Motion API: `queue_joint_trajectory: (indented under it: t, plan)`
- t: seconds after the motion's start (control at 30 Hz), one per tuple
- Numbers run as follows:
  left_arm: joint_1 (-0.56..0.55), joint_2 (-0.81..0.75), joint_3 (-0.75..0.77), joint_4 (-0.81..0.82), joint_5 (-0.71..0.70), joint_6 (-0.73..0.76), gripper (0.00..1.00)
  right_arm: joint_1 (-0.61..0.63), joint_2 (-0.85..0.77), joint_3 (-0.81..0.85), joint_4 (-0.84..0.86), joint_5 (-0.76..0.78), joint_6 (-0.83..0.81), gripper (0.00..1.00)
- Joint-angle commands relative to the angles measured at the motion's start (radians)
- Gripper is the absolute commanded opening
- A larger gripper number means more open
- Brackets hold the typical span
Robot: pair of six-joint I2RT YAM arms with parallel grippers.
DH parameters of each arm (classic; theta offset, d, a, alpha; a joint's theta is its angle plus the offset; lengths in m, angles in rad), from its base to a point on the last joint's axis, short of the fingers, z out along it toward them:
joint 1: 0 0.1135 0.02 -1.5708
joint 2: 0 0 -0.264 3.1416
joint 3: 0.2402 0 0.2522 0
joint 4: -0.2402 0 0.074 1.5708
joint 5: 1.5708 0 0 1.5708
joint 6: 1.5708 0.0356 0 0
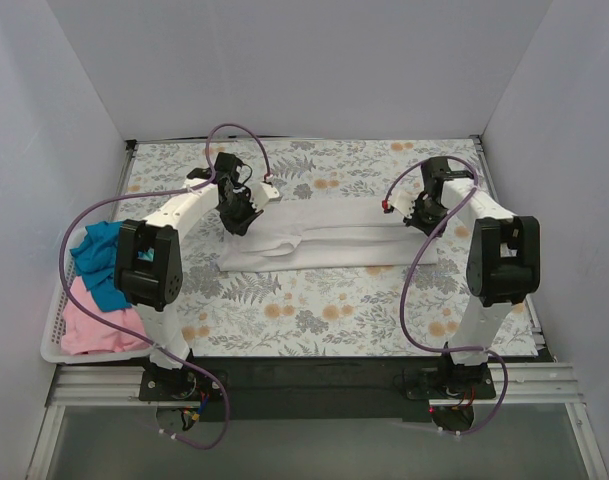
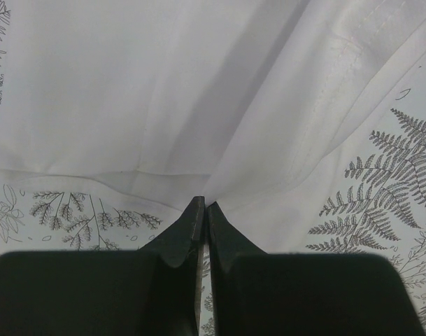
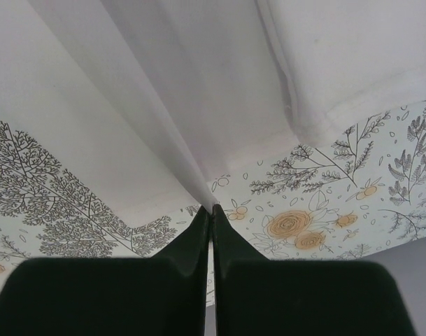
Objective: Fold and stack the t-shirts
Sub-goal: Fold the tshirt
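From above, the white shirt point(image 1: 324, 240) lies stretched across the middle of the floral cover point(image 1: 314, 310). The left gripper point(image 1: 241, 220) is at its left end and the right gripper point(image 1: 422, 220) at its right end. A teal shirt point(image 1: 97, 258) and a pink shirt point(image 1: 92, 328) sit in the basket point(image 1: 52, 345) at the left edge.

The left wrist view shows the jaws closed, pinching a tented edge of white cloth.

The right wrist view shows the same: jaws shut on a pulled-up fold of the white shirt.
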State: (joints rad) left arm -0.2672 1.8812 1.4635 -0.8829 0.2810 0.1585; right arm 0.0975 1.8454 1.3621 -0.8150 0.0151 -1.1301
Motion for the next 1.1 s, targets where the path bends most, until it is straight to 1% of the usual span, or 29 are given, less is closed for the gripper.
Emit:
queue_joint_trajectory:
  t: [0.0, 0.47, 0.5, 0.53, 0.57, 0.6, 0.63, 0.67, 0.7, 0.73, 0.8, 0.83, 0.87, 0.93, 0.97, 1.0, 1.03, 1.07]
  plan:
    - [0.01, 0.004, 0.031, 0.012, 0.011, 0.015, 0.0, -0.007, 0.02, 0.04, -0.03, -0.009, -0.056, 0.01]
    - [0.016, 0.035, 0.003, 0.079, -0.016, -0.03, 0.0, -0.007, 0.11, 0.092, -0.027, 0.003, -0.011, 0.01]
    - [0.02, 0.038, 0.008, 0.085, -0.019, -0.04, 0.0, -0.007, 0.115, 0.106, -0.027, 0.005, 0.006, 0.07]
    - [0.02, 0.041, 0.006, 0.097, -0.029, -0.051, 0.02, -0.007, 0.123, 0.115, -0.026, 0.005, 0.015, 0.14]
    - [0.026, 0.047, 0.011, 0.108, -0.035, -0.089, 0.08, -0.007, 0.126, 0.123, -0.029, 0.006, 0.026, 0.21]
    - [0.031, 0.047, 0.014, 0.117, -0.042, -0.109, 0.12, -0.007, 0.127, 0.138, -0.029, 0.009, 0.047, 0.33]
    - [0.037, 0.045, 0.027, 0.122, -0.045, -0.137, 0.19, -0.007, 0.123, 0.143, -0.029, 0.011, 0.059, 0.39]
    - [0.046, 0.041, 0.037, 0.119, -0.03, -0.196, 0.23, -0.008, 0.115, 0.147, -0.029, 0.014, 0.073, 0.44]
    - [0.066, 0.026, 0.043, 0.107, -0.019, -0.224, 0.28, -0.013, 0.109, 0.149, -0.03, 0.013, 0.087, 0.52]
    - [0.075, 0.015, 0.05, 0.087, -0.011, -0.249, 0.32, -0.015, 0.085, 0.147, -0.032, 0.013, 0.114, 0.57]
    - [0.097, -0.032, 0.046, 0.061, 0.023, -0.307, 0.39, -0.019, 0.058, 0.141, -0.032, 0.005, 0.141, 0.57]
    - [0.097, -0.045, 0.046, 0.015, 0.038, -0.315, 0.43, -0.019, 0.028, 0.134, -0.033, -0.001, 0.17, 0.57]
    - [0.097, -0.06, 0.053, -0.01, 0.056, -0.326, 0.49, -0.021, 0.012, 0.127, -0.035, -0.007, 0.184, 0.57]
    - [0.097, -0.091, 0.061, -0.057, 0.072, -0.404, 0.51, -0.019, -0.021, 0.111, -0.056, -0.078, 0.223, 0.5]
    - [0.097, -0.097, 0.051, -0.07, 0.073, -0.424, 0.51, -0.018, -0.021, 0.106, -0.068, -0.09, 0.237, 0.48]
    - [0.097, -0.102, 0.038, -0.077, 0.081, -0.441, 0.51, -0.018, -0.02, 0.103, -0.082, -0.102, 0.249, 0.43]
    - [0.098, -0.119, 0.015, -0.065, 0.086, -0.482, 0.51, -0.019, -0.014, 0.098, -0.095, -0.112, 0.26, 0.4]
    - [0.098, -0.129, -0.042, -0.048, 0.084, -0.494, 0.51, -0.018, -0.011, 0.085, -0.099, -0.122, 0.282, 0.39]
